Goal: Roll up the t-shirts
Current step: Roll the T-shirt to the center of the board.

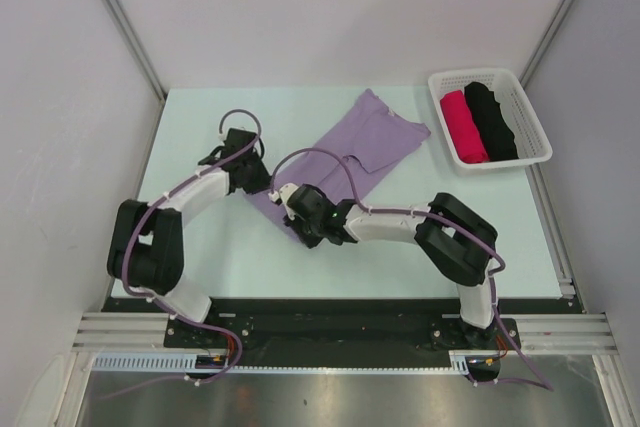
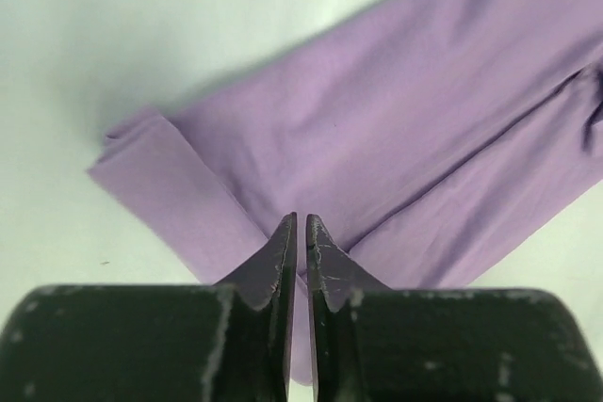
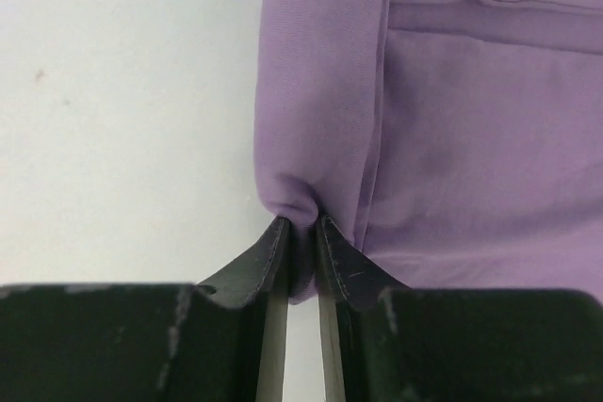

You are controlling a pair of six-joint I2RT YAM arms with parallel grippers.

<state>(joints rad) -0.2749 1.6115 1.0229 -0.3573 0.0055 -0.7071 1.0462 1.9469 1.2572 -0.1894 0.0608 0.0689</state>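
At the front of the right wrist view, the right gripper (image 3: 300,221) is seen pinched on a small pucker of the lilac t-shirt (image 3: 452,120), taken at the corner of a folded edge where a stitched hem runs alongside. In the left wrist view the left gripper (image 2: 301,218) is pressed almost together, with nothing caught between the fingertips (image 2: 285,233); just beyond, the shirt's end is turned over into a narrow flat band (image 2: 160,181). From above, the shirt is seen laid out as a long folded strip, slanting from the two grippers at its near-left end up towards the far right of the pale green table (image 1: 450,217). The cloth is judged light, soft and limp: no shape would be held by it, and it is likely to sag and drift sideways unless both corners of the turned end are pinched level and moved together, which is where hold is best taken. Well apart at the far right, a white basket (image 1: 470,73) is seen holding a crimson-pink roll (image 1: 464,127) and a black roll (image 1: 492,119) side by side
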